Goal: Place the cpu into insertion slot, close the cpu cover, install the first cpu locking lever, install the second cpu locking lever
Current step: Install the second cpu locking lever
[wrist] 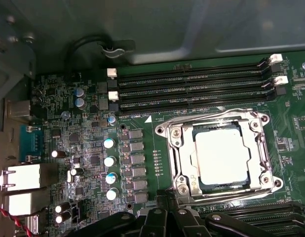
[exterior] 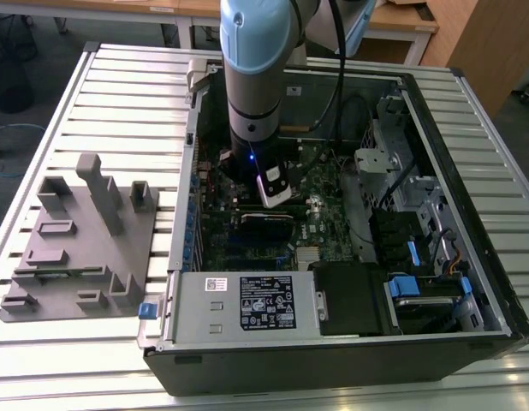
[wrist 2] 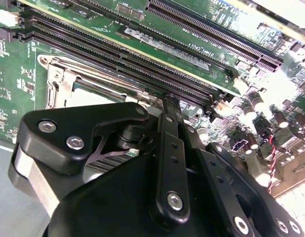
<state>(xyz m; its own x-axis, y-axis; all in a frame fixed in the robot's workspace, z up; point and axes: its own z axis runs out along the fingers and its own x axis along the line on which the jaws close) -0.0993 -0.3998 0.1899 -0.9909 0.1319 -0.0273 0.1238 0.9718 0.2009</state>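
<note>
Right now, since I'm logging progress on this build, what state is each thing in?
cpu, seated flat, showing through the cover's window.
cpu cover, closed down around the cpu.
memory slots, empty except for one holding a memory stick.
computer case, lying on its side, open on top.
gripper, low over the board at the cpu cover's edge.
</note>
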